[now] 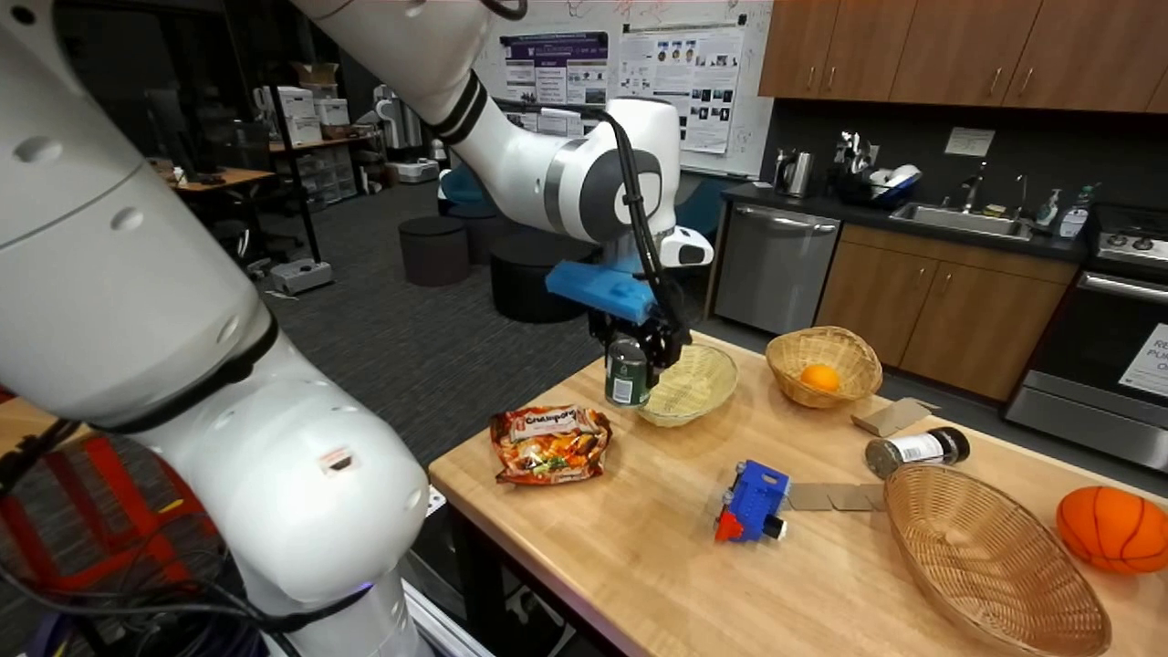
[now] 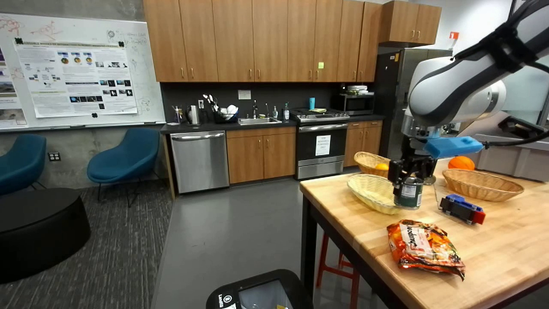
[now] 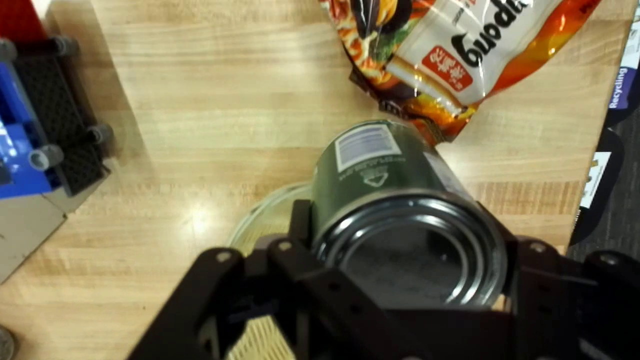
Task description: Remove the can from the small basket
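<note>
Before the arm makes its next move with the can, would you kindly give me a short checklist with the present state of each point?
1. Grip on the can: ok; in the wrist view the gripper is closed on its sides.
2. Can out of the small basket: ok; in both exterior views it appears beside the basket, not inside.
3. Can roughly upright: ok in both exterior views.
4. Can clear of the snack packet: ok, though close; an exterior view shows a gap.
5. Can set down on the table: not ok; it appears to hang above the surface.
6. Exact height beneath the can: cannot tell.
</note>
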